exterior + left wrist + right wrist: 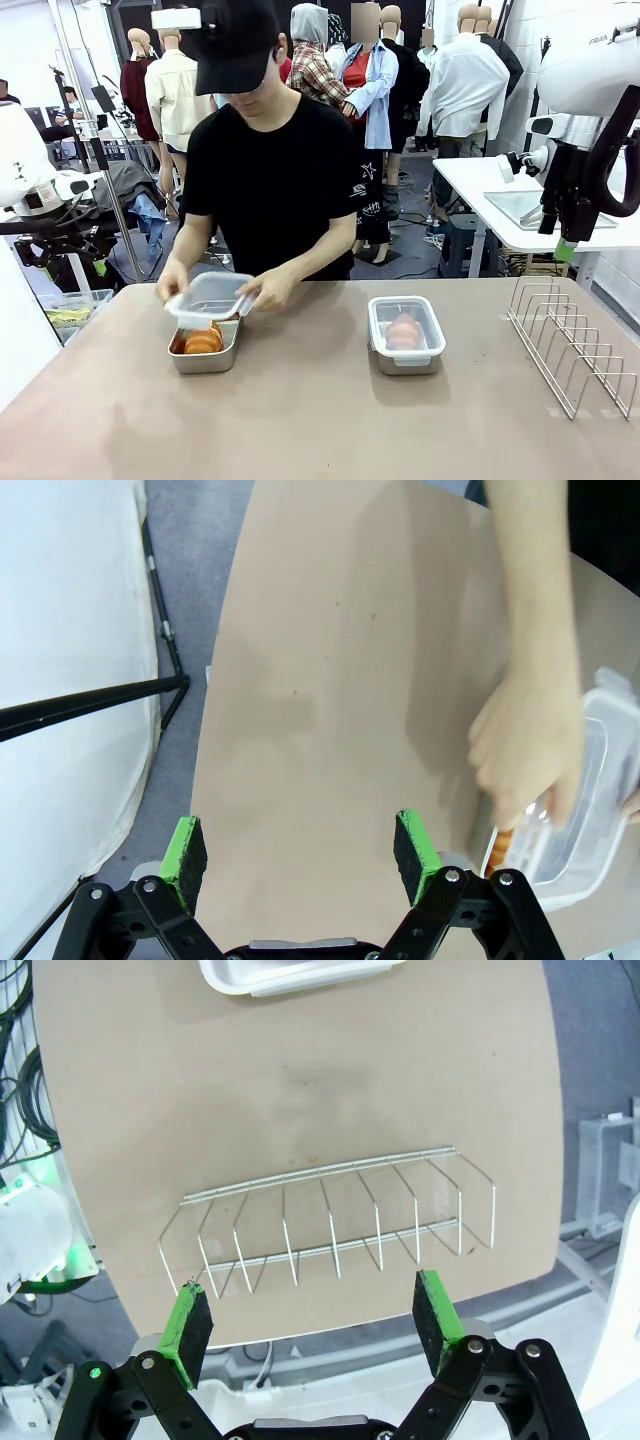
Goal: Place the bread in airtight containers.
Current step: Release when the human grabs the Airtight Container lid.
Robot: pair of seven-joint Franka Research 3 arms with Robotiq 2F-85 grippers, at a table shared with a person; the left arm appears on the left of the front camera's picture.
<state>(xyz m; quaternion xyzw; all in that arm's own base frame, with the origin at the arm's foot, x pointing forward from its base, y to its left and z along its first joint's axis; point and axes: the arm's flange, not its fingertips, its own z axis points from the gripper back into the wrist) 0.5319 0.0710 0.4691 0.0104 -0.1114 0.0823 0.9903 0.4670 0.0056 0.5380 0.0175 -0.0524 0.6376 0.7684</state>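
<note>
Hung spread wide and empty, both claws, well back from the work: left gripper (300,858) above the bare near-left part of the table (320,420), right gripper (315,1320) above the wire rack (575,345) at the table's right edge. From the left claw, lay off to one side and farther along the table: the open left container (204,352), a rounded steel tin with its long axis running across the table, bread (203,340) sitting inside, orange-brown and ridged. Hovered tilted just over that tin's far rim, a clear lid (210,298), held at both ends by the person's hands (265,290), so clearly nearer to those hands than to either claw. Judged therefore as a closing step belonging to the person, with the left arm the nearer of the two robot arms should any help be wanted. Stood toward the middle-right, well apart from the first tin, the second container (406,336), lid already on and another roll visible through it; seen also as a white-rimmed edge at the top of the right wrist view, beyond the rack. Underneath all, a smooth, matte tan tabletop, otherwise uncluttered. Beyond the far edge, the person in black leaning in; farther back a white side table, cables on a grey floor, stands and tripods.
</note>
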